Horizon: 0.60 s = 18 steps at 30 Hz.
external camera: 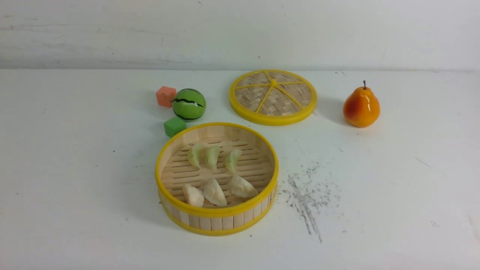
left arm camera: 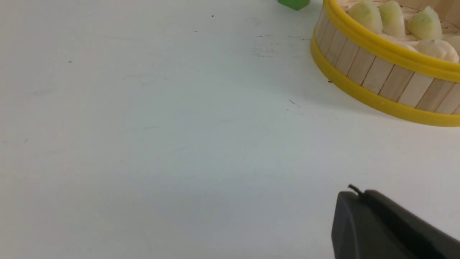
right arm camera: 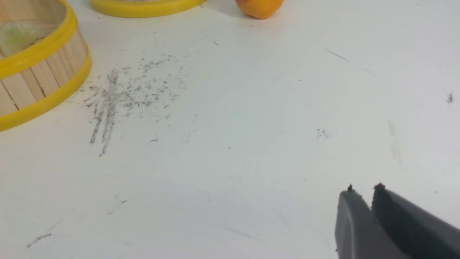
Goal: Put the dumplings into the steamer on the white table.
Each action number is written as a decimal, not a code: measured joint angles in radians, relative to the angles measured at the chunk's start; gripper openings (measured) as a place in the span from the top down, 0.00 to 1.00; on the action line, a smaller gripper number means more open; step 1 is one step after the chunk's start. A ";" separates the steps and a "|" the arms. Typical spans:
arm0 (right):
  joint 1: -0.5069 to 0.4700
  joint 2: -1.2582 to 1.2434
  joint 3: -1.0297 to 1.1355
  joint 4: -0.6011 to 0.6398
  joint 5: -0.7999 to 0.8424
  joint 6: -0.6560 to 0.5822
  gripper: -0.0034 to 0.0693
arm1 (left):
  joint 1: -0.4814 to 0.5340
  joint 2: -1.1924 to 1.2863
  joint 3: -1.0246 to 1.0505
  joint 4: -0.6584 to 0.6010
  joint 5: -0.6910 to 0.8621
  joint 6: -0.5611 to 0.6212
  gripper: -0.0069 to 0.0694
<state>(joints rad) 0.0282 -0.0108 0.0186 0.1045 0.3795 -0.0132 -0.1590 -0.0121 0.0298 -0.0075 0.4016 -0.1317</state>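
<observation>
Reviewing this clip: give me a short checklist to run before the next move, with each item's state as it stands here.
1. All six dumplings in the steamer: ok; three green at the back, three white in front.
2. No dumpling left on the table: ok in what shows.
3. Steamer upright: ok.
4. Lid off, lying flat behind the steamer: ok.
5. Left gripper empty, shut: ok.
6. Right gripper empty, fingers slightly apart: ok.
</observation>
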 joint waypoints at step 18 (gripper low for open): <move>0.000 0.000 0.000 0.000 0.000 0.000 0.82 | 0.000 0.000 0.000 0.000 0.000 -0.001 0.92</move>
<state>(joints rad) 0.0282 -0.0108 0.0186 0.1045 0.3795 -0.0132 -0.1590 -0.0121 0.0298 -0.0075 0.4016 -0.1324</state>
